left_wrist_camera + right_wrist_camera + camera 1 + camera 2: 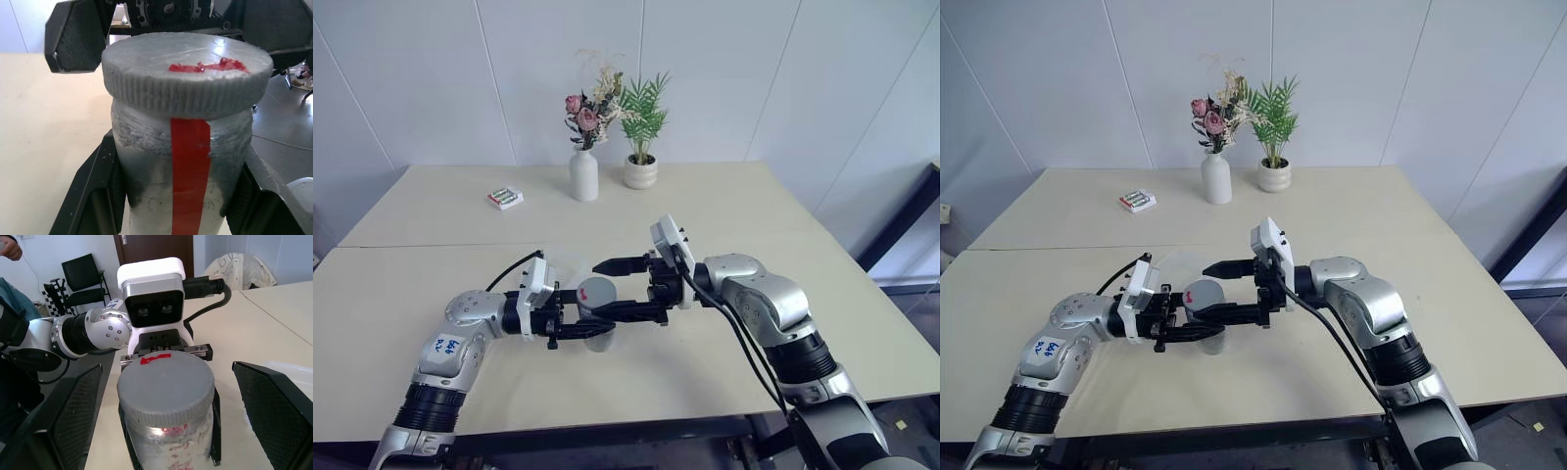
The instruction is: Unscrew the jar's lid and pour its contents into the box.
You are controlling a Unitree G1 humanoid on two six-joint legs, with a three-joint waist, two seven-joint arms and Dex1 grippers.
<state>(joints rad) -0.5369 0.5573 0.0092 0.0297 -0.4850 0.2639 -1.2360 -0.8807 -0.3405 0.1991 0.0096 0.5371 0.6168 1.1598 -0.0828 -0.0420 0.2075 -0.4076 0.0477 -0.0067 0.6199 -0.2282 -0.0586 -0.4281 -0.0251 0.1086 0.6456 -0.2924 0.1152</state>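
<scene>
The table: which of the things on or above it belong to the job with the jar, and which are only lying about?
Belonging to the job:
- jar, held in the left gripper
- lid, screwed on
- box, clear, on the table
- right gripper, jaws open on either side of the lid

Only lying about:
- white flower vase
- potted plant
- small white packet

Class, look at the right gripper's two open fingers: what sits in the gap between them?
The lid, still screwed on the jar; the right wrist view shows the fingers standing clear on either side.
</scene>
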